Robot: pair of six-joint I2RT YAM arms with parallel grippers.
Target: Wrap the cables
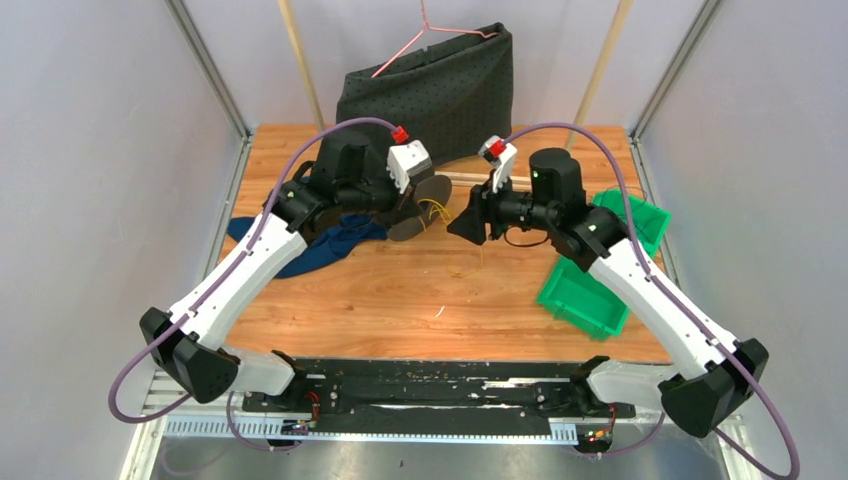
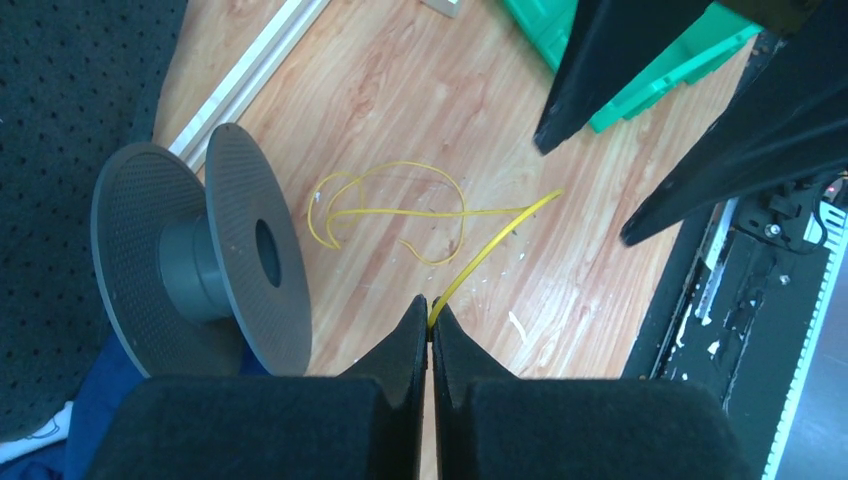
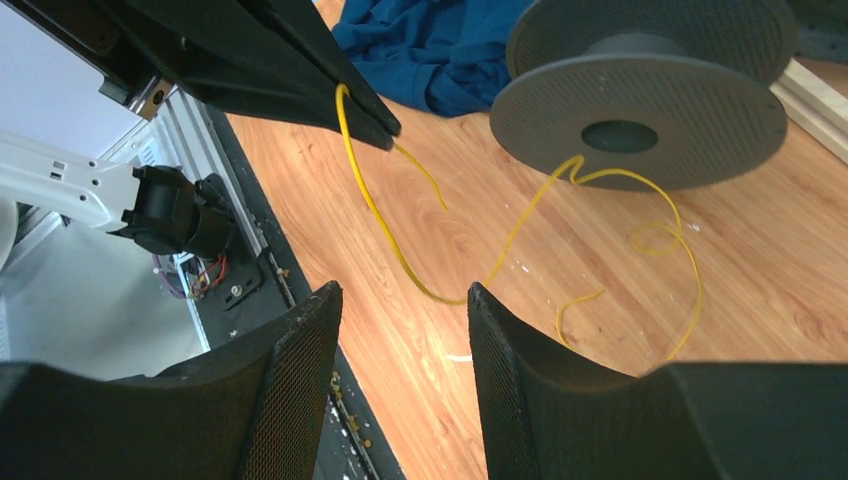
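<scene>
The thin yellow wire (image 2: 395, 212) lies in loose loops on the wooden table beside a grey spool (image 2: 200, 265). One end runs up into my left gripper (image 2: 430, 322), which is shut on it. In the right wrist view the wire (image 3: 380, 215) hangs from the left gripper's tips (image 3: 365, 112) and curves to the spool (image 3: 640, 100). My right gripper (image 3: 400, 300) is open and empty, just in front of the hanging wire. In the top view both grippers, left (image 1: 438, 205) and right (image 1: 463, 226), face each other at mid-table with the wire (image 1: 434, 211) between them.
Blue cloth (image 1: 320, 245) lies left of the spool. Two green bins (image 1: 580, 295) stand on the right. A dark bag (image 1: 430, 90) with a pink hanger (image 1: 430, 35) stands at the back. A black rail (image 1: 440, 385) runs along the near edge.
</scene>
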